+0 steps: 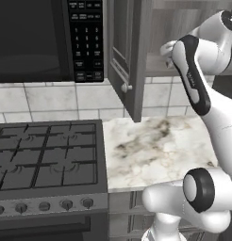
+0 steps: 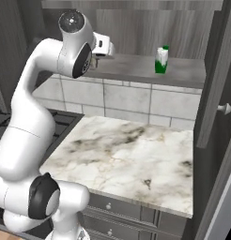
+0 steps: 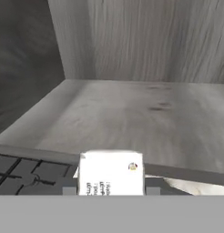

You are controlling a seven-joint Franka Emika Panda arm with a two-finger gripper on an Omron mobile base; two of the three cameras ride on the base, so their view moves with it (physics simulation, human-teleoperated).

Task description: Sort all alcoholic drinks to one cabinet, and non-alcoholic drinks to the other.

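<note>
Marble counter (image 1: 155,146), stove (image 1: 47,155), grey cabinets (image 2: 145,70)

A carton (image 2: 161,60) stands in the open cabinet (image 2: 183,70) above the counter (image 2: 136,154), stove (image 1: 47,155) beside it.

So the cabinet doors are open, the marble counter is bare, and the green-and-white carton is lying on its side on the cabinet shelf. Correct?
Not quite. The green-and-white carton stands upright on the cabinet shelf, not on its side; the right base view shows this. The rest holds: the cabinet doors are open and the marble counter is bare.
</note>
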